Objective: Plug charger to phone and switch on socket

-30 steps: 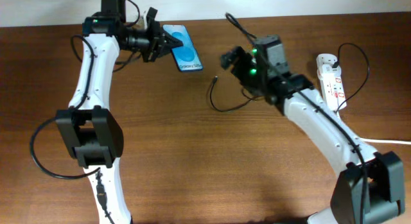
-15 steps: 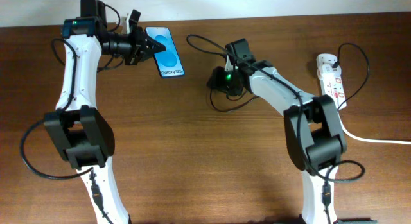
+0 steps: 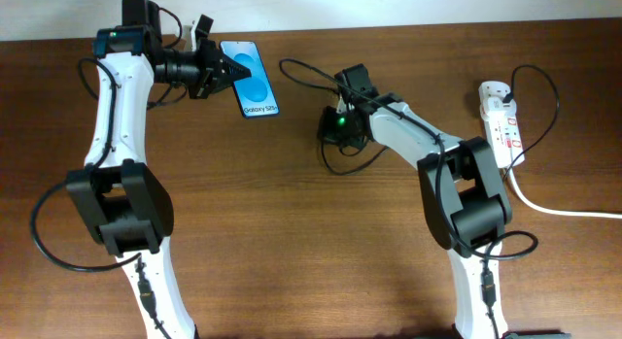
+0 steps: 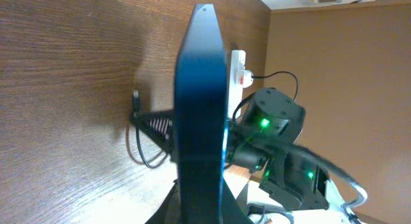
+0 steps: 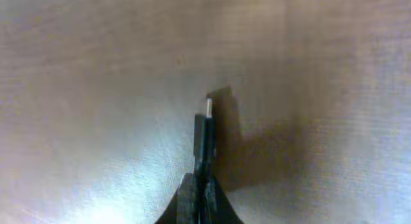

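Our left gripper (image 3: 222,75) clamped the phone (image 3: 255,82) edge-on; our right gripper (image 5: 200,198) pinched the charger (image 5: 203,133) tip over the table (image 3: 292,242), the socket (image 3: 501,120) well apart to the right of it.

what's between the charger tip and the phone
Nothing visible. The right gripper holds the charger tip, the left gripper holds the phone, and only bare table lies between them. A cable loop off the right arm arcs just beside that gap.

The phone (image 4: 200,108) is seen edge-on from the left wrist, screen hidden. The right wrist view is blurred, the charger (image 5: 203,137) cut off below. The socket (image 3: 500,116) switches cannot be read.
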